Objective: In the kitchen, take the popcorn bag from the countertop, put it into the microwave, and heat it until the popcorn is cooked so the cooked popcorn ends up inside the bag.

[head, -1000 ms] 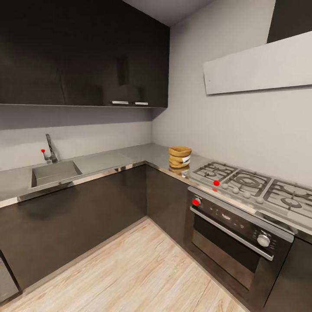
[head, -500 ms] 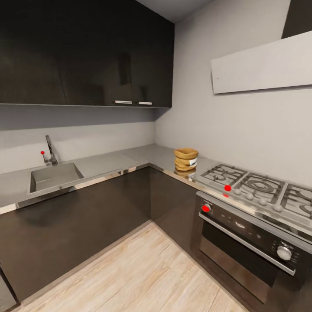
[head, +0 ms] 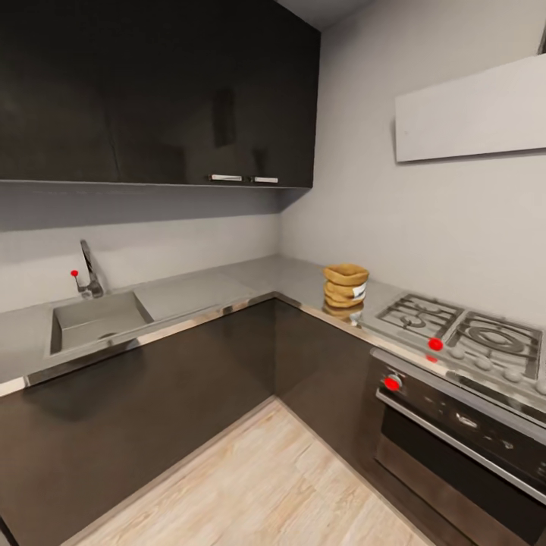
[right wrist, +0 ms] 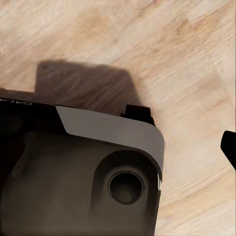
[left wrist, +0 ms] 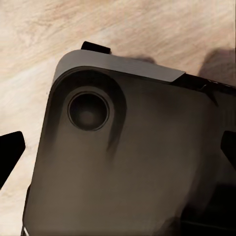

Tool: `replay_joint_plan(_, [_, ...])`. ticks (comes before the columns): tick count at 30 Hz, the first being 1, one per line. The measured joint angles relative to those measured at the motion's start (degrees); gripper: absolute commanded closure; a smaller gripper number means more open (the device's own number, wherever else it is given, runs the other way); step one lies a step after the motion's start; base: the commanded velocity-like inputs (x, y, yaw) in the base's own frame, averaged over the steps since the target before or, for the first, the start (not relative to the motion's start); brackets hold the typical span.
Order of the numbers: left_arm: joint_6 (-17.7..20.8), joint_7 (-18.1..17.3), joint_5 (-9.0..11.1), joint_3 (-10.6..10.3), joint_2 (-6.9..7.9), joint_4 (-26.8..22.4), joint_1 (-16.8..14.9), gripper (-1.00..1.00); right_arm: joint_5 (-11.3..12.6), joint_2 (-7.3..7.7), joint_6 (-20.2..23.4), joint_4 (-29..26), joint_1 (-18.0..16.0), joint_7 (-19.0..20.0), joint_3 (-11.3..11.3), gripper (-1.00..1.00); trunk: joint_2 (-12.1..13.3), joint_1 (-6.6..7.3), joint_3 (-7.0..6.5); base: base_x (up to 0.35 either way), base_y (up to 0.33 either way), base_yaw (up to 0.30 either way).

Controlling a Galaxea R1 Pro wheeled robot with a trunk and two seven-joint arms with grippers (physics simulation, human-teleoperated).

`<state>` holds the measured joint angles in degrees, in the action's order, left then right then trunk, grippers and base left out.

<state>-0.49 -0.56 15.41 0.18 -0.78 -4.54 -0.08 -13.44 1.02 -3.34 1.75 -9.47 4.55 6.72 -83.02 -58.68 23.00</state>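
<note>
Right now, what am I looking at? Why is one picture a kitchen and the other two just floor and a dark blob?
These come from a pretend robot inside a computer game world. It rolls on wheels and has two arms. The big picture is from a camera on its head. It sees a kitchen with a shiny grey countertop, a sink with a tap, a gas hob and an oven under it. A little brown popcorn bag stands on the countertop beside the hob.

The other two pictures come from cameras on the robot's wrists. Its arms hang down, so they see the wooden floor and a dark part of the robot's own body. The black tips at the edges are probably its fingers. They hold nothing that I can see.
</note>
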Motion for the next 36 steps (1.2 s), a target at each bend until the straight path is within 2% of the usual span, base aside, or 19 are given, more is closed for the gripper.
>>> replay_joint_plan(9, [0.0,0.0,-0.1,0.0,0.00,0.0,0.0,-1.00,0.0,0.00,0.0,0.0,0.0,0.0,0.0,-1.00,0.0,0.00,0.00,0.294,0.188,0.000])
replay_joint_plan(36, [-0.1,0.0,-0.1,0.0,0.00,0.0,0.0,-1.00,0.0,0.34,-0.3,0.0,0.0,-0.1,0.0,-1.00,0.0,0.00,0.00,0.315,0.109,0.000])
